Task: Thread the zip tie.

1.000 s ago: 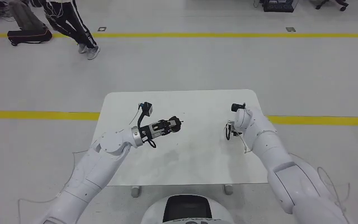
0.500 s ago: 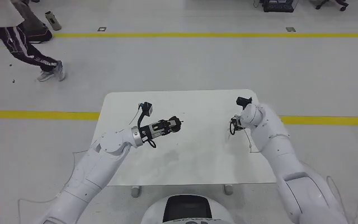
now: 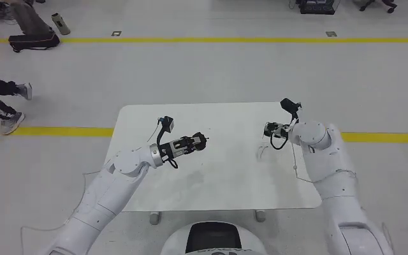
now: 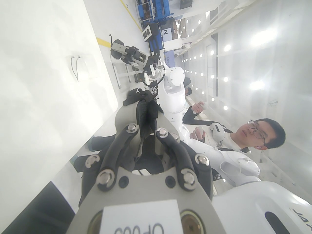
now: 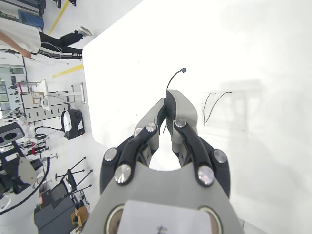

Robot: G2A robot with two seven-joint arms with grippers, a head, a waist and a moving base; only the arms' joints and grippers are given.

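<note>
My right gripper [image 5: 166, 98] is shut on a thin black zip tie [image 5: 174, 77]. The tie's square head sticks out past the fingertips and its tail hangs between the fingers. In the top view this gripper [image 3: 268, 131] hovers over the right part of the white table [image 3: 223, 185], pointing left. My left gripper [image 3: 203, 140] is held above the table's middle with its fingers shut, pointing towards the right one. Whether it holds anything I cannot tell. The left wrist view has its pads [image 4: 142, 108] pressed together, and farther off the right gripper [image 4: 114, 49] with the tie [image 4: 110, 47].
A clear plastic bag [image 3: 262, 153] with two more black zip ties [image 5: 212, 105] lies flat on the table below the right gripper, near the right edge. A person with hand controllers sits behind the robot in the left wrist view.
The right arm swung outward and turned its wrist, lifting its gripper with the zip tie up off the bag. The left arm kept still.
</note>
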